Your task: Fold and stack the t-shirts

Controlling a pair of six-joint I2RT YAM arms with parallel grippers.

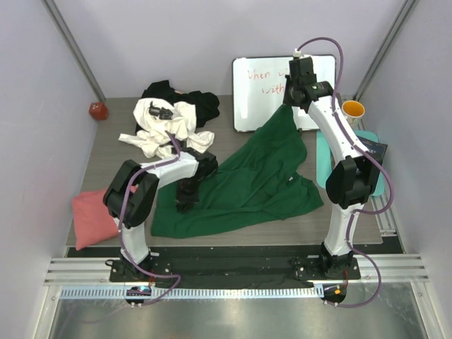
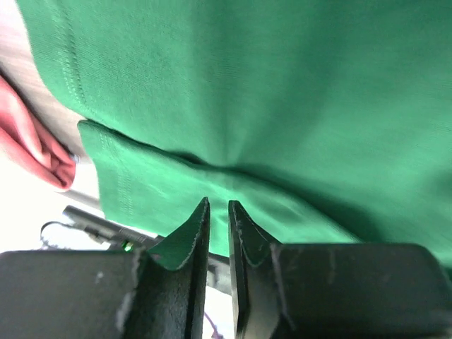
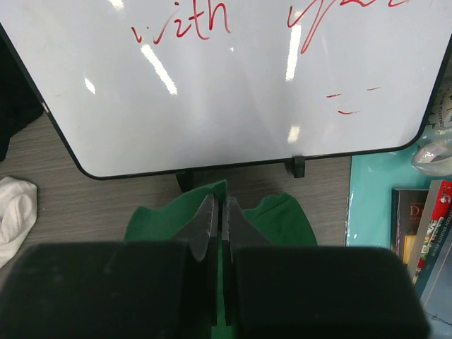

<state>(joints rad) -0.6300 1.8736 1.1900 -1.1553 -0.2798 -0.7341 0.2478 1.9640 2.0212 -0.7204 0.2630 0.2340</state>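
two robot arms work a green tee [image 1: 247, 187] on a grey table [image 1: 106, 155]. the right gripper [image 1: 290, 103] is clamped tight on one edge of the shirt and holds it up in front of a whiteboard [image 1: 258, 92] with red writing, so the cloth runs down from the pinch in a slanting sheet to the rest of the tee, which lies rumpled across the middle of the table. in the right wrist view the fingers of the right gripper [image 3: 219, 201] press together with folds of the green tee [image 3: 282, 219] bulging on both sides below the whiteboard [image 3: 226, 85]. the left gripper [image 1: 183, 205] points down onto the shirt's left part; up close the left gripper [image 2: 218, 205] shows only a thin slit between its fingers above the green tee [image 2: 282, 92], and it cannot be told whether cloth is pinched there. a pink tee [image 1: 90, 215] lies folded at the table's near left edge, just beside the green hem. a white tee [image 1: 162, 134] sits in a heap at the far left, with a black tee [image 1: 201, 102] behind it. a red ball [image 1: 97, 110] rests at the far left corner; a teal mat [image 1: 323, 162] and a yellow mug [image 1: 353, 109] are on the right.
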